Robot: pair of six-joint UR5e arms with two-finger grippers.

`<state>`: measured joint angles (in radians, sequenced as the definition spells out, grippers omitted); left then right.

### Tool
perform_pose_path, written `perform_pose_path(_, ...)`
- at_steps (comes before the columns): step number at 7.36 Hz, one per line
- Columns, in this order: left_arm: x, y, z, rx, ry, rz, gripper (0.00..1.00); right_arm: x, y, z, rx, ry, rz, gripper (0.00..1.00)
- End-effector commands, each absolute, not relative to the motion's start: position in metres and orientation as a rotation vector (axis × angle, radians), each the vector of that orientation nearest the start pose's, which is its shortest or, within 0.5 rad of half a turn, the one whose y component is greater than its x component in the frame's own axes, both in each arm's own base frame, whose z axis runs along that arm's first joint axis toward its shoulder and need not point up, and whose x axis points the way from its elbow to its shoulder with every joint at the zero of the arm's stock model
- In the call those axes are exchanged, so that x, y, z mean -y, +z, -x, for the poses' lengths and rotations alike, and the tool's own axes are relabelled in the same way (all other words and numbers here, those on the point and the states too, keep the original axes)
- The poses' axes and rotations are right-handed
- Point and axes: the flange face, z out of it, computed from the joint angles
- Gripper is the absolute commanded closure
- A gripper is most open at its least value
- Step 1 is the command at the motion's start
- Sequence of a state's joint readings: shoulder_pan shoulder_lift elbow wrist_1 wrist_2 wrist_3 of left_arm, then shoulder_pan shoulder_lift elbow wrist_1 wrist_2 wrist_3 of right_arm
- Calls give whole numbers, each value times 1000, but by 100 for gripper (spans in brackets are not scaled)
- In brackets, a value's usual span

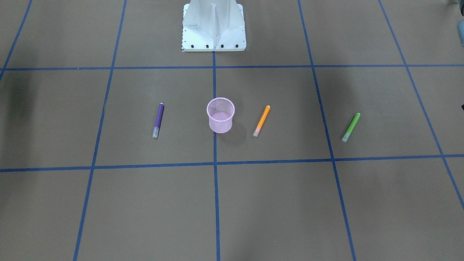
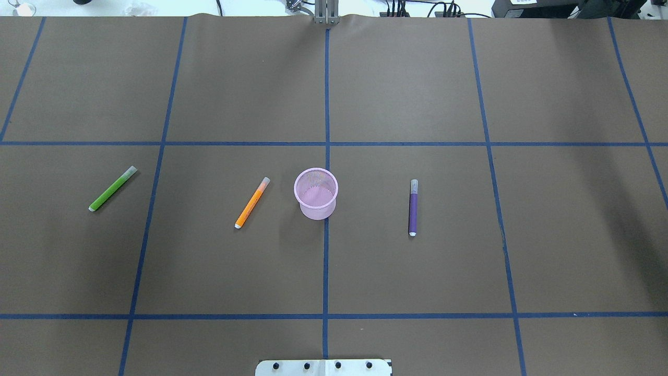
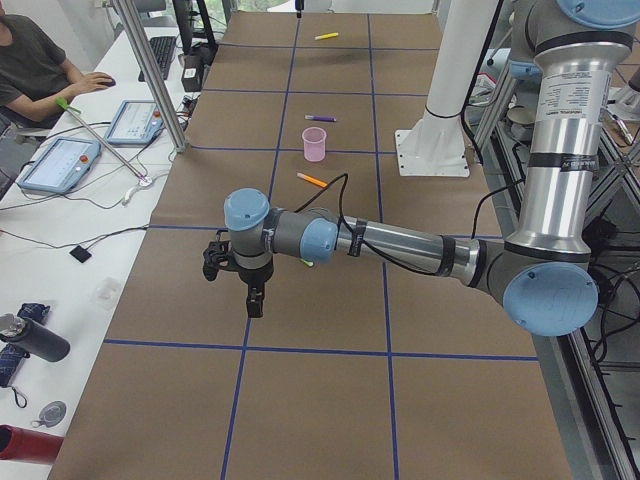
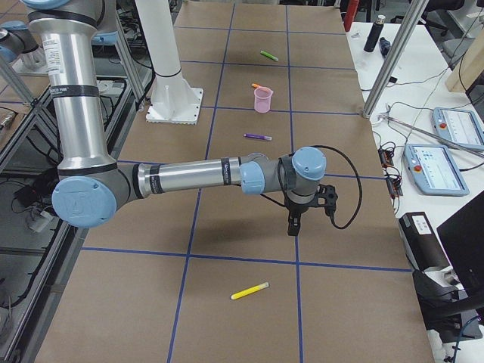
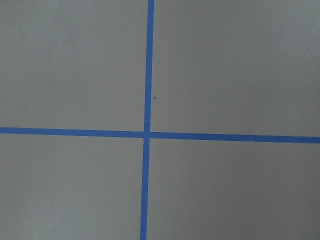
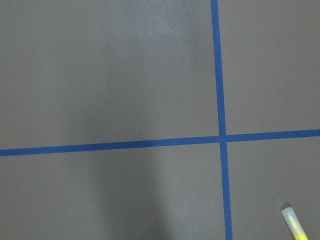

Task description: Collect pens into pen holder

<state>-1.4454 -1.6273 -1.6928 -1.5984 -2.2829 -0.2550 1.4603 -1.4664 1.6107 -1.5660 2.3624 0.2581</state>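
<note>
The pink mesh pen holder point(image 2: 316, 193) stands upright and empty at the table's middle point(image 1: 220, 115). The orange pen point(image 2: 252, 202) lies just to its left and the purple pen point(image 2: 413, 207) to its right. The green pen point(image 2: 112, 188) lies far left. The yellow pen point(image 4: 250, 290) lies far out on the right end, and its cap shows in the right wrist view point(image 6: 295, 226). My left gripper point(image 3: 255, 300) hangs above the table near the green pen. My right gripper point(image 4: 293, 227) hangs between the purple and yellow pens. Both are open.
The white pedestal base point(image 2: 323, 367) stands at the near edge, centred. Blue tape lines grid the brown table. A metal post point(image 4: 393, 60) and tablets point(image 4: 435, 168) stand beyond the far edge. An operator point(image 3: 40, 70) sits beyond the far edge, toward the right end.
</note>
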Motion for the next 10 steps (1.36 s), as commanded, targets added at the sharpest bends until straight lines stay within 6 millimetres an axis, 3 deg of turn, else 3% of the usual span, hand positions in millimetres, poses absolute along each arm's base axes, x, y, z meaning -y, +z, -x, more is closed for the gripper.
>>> perform_pose_path(1,523,561,2,-744,-43,-77,0,542,586,-2,803,83,12,1)
perform_pose_path(3,520,564,2,-744,-44,-74,0,522,594,1,803,75,26,1)
perform_pose_path(6,496,578,1,-784,-31,-90,0,517,581,41,768,30,33,1)
perform_pose_path(7,493,579,-1,-792,-9,-127,0,499,591,37,666,0,-2,1)
perform_pose_path(8,492,579,-14,-795,21,-131,0,487,614,35,617,-111,-51,2)
perform_pose_path(10,491,579,-28,-798,43,-119,0,482,665,34,606,-236,-5,8)
